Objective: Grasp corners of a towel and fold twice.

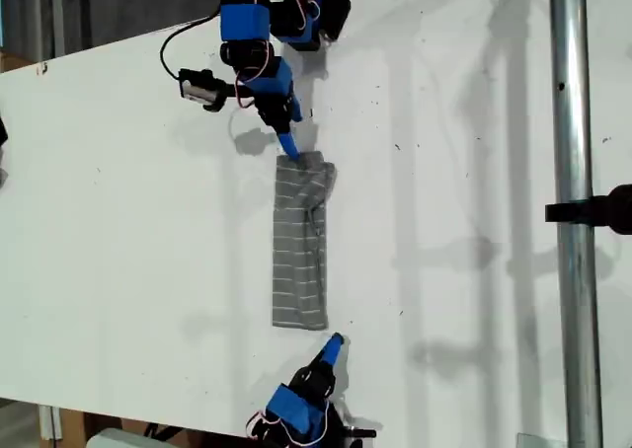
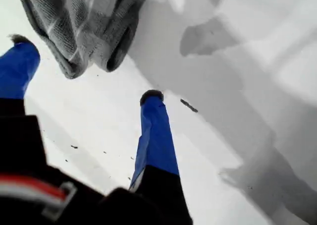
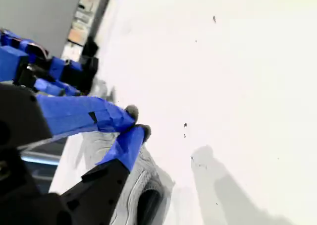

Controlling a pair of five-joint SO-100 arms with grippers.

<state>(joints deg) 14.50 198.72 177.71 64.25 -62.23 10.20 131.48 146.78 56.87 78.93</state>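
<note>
First gripper: my first gripper (image 2: 85, 69) is held low over the table (image 1: 118, 221) at its near side, toward the bottom of the exterior view (image 1: 334, 345). Its jaws are nearly shut, and nothing is held between them.
First gripper to towel: the near end of the towel (image 2: 84, 17) is seen just beyond the nearly closed fingertips (image 2: 151, 98) and apart from them. A strip of bare table is left between them.
Towel: the grey striped cloth (image 1: 299, 251) is laid as a long narrow band near the middle of the table. It runs from far to near, and its pale stripes cross the short way.
Towel edges: the long left edge is straight in the exterior view. The near end is cut square, with both near corners (image 1: 279, 322) lying flat. The far end (image 1: 321, 172) is bunched and rounded, bulging toward the exterior view's right.
Second gripper: my second gripper (image 3: 136, 121) is brought down at the towel's far left corner in the exterior view (image 1: 288, 150). Its jaws are spread wide. Rumpled cloth (image 3: 133, 185) is seen just beyond them. No fabric is pinched.
Open room: wide bare white surface is left on both sides of the towel, crossed only by soft shadows.
Right boundary: a metal pole (image 1: 573, 122) runs from far to near along the exterior view's right, well apart from the towel. A black clamp (image 1: 597, 211) is fixed on it.
</note>
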